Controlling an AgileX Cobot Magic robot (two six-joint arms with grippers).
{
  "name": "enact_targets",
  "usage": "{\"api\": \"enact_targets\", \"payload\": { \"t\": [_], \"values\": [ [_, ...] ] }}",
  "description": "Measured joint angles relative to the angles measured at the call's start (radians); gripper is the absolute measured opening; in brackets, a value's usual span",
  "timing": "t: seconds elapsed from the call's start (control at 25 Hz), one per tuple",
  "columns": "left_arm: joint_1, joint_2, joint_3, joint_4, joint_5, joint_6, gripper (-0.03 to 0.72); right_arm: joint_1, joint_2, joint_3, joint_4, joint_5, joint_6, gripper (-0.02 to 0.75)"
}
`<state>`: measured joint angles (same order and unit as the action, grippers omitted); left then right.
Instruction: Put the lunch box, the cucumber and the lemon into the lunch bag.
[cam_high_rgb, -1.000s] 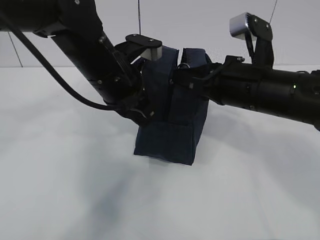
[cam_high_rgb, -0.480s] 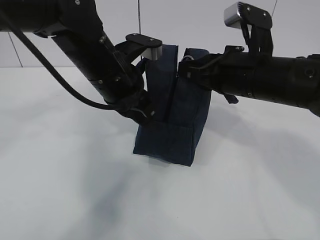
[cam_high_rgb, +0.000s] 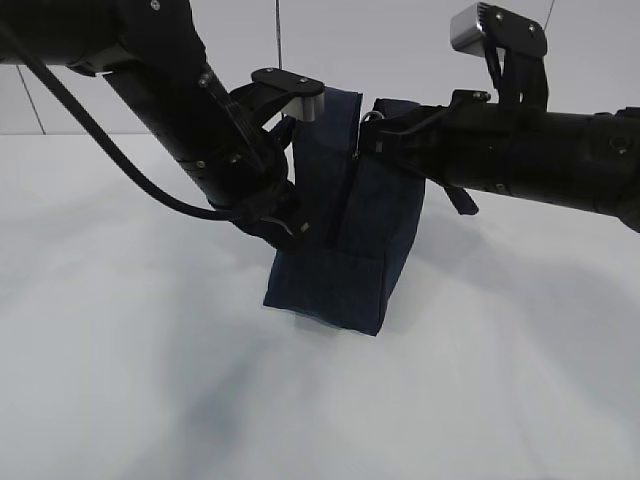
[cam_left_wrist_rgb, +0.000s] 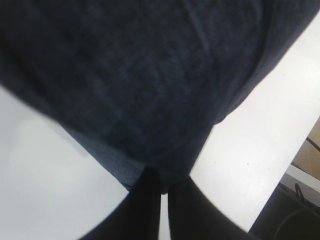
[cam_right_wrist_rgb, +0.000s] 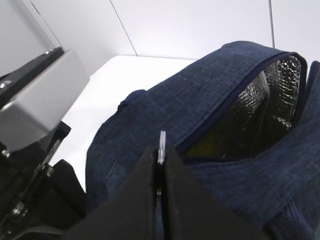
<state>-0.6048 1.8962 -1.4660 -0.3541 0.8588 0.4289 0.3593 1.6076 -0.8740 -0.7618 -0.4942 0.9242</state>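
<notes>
A: Where does the lunch bag (cam_high_rgb: 345, 225) stand?

B: On the white table (cam_high_rgb: 140, 400), between the two arms and about mid-table in the exterior view. One bottom corner points toward the camera. Both arms crowd its upper half.

A: What is the left gripper (cam_left_wrist_rgb: 161, 192) doing?

B: It sits low against the bag's left side. The left wrist view shows its two dark fingers (cam_left_wrist_rgb: 142, 200) nearly together, pinching a fold of the navy fabric at their tips. So the jaws are closed down on the cloth of the bag.

A: And the right gripper (cam_right_wrist_rgb: 161, 150)?

B: It is up at the top edge of the bag. In the right wrist view its jaws are pressed together with a thin silver-white piece (cam_right_wrist_rgb: 162, 141) sticking up between them, right beside the zipper line. It is too small to tell whether that is the zipper's pull, so the most that can be said is that the jaws are closed on a small piece at the zipper.

A: Is the bag open?

B: Partly. Past the right gripper the top gapes, showing the silver foil lining (cam_right_wrist_rgb: 272, 90) and a patch of yellow (cam_right_wrist_rgb: 212, 146) low inside, too dim to name.

A: The lunch box and the cucumber?

B: They cannot be made out in any view.
</notes>
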Motion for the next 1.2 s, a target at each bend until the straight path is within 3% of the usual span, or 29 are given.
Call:
{"api": "enact_targets", "payload": {
  "t": [0.8, 1.2],
  "values": [
    [0.000, 0.000, 0.000, 0.000, 0.002, 0.000, -0.010, 0.000, 0.000, -0.034, -0.021, 0.031, -0.019, 0.000],
    [0.000, 0.001, 0.047, -0.020, -0.016, 0.000, -0.010, 0.000, 0.000, -0.034, 0.073, 0.040, -0.103, 0.000]
  ]
}}
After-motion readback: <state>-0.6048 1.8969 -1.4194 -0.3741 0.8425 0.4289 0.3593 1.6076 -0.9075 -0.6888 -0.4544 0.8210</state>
